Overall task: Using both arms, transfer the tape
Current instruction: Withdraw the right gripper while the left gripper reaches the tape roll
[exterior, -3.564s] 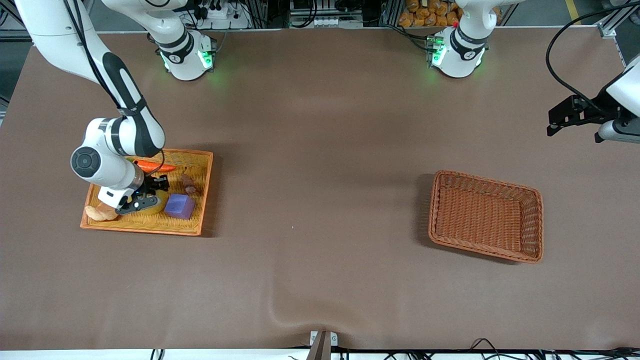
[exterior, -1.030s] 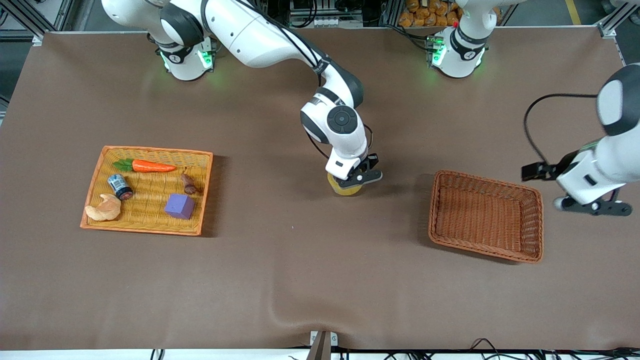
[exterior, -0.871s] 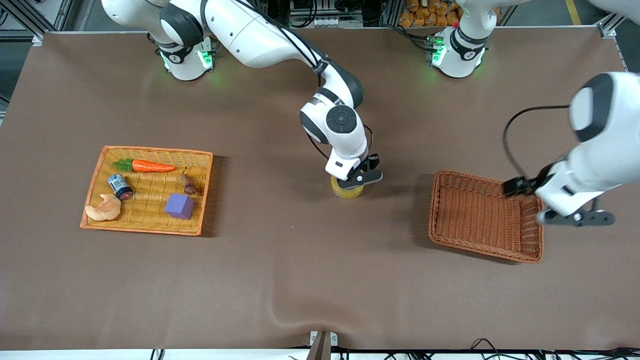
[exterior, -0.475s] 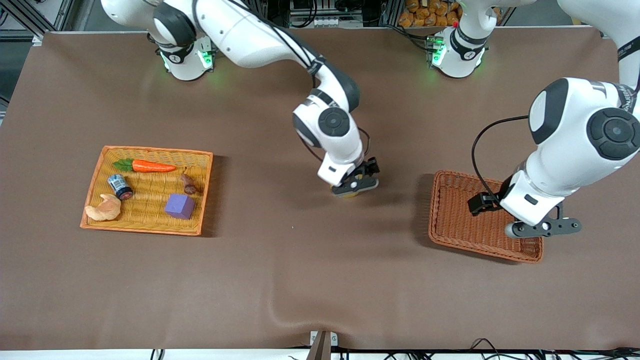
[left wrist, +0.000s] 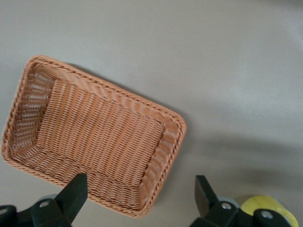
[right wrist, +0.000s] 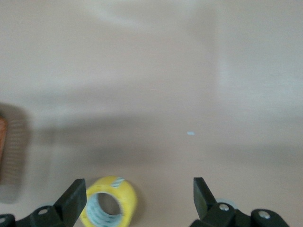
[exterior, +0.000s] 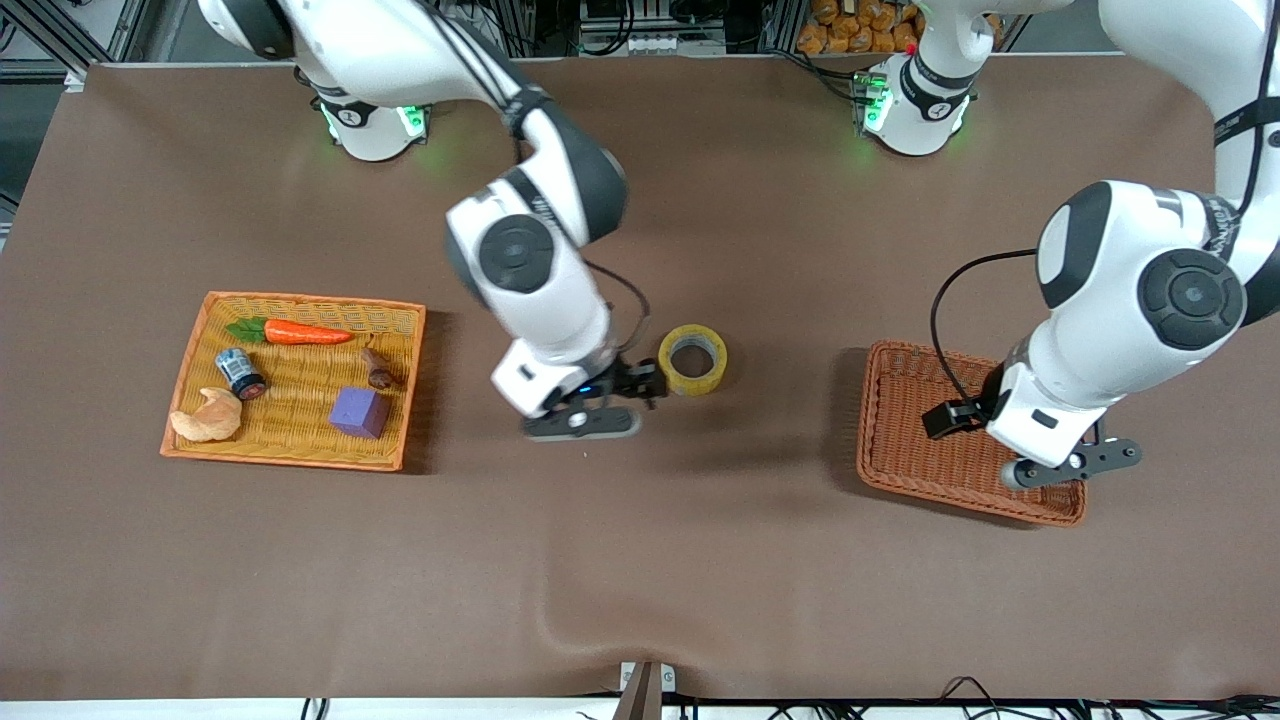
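the tape (exterior: 692, 359) lies flat mid-tabletop (exterior: 640, 560), seemingly for handover: right gripper (exterior: 583, 423) is beside it, wide open and empty, left gripper (exterior: 1070, 467) likewise over the empty basket (exterior: 880, 420).

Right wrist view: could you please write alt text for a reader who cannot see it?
A yellow roll of tape lies flat on the brown table, apart from the open right gripper. The orange edge of a wicker basket shows at the frame's border.

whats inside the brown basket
Nothing shows in the basket, and the left wrist view shows its floor bare. In the front view the left gripper hangs over the basket's middle.
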